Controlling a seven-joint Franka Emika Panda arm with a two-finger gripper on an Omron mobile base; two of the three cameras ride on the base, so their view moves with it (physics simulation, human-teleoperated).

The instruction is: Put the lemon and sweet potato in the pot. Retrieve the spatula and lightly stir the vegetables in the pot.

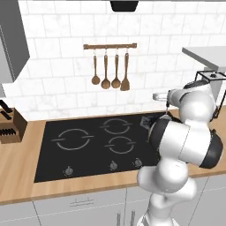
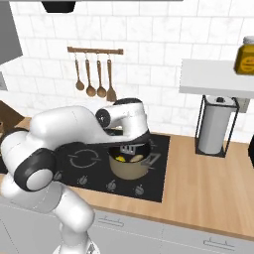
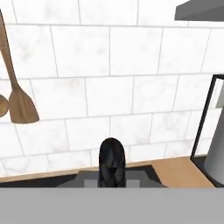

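The beige pot stands on the front right burner of the cooktop. Inside it lie the yellow lemon and, beside it, the paler sweet potato. My gripper hangs just over the pot's mouth, shut on the spatula's thin black handle. The spatula's grey slotted head reaches down into the middle of the pot's mouth. In the left base view the spatula head shows left of my arm, which hides the pot there.
Wooden spoons and a wooden turner hang on a rail on the tiled wall behind the black cooktop. A knife block stands at the far left. A paper towel holder stands to the right under a shelf with a yellow jar.
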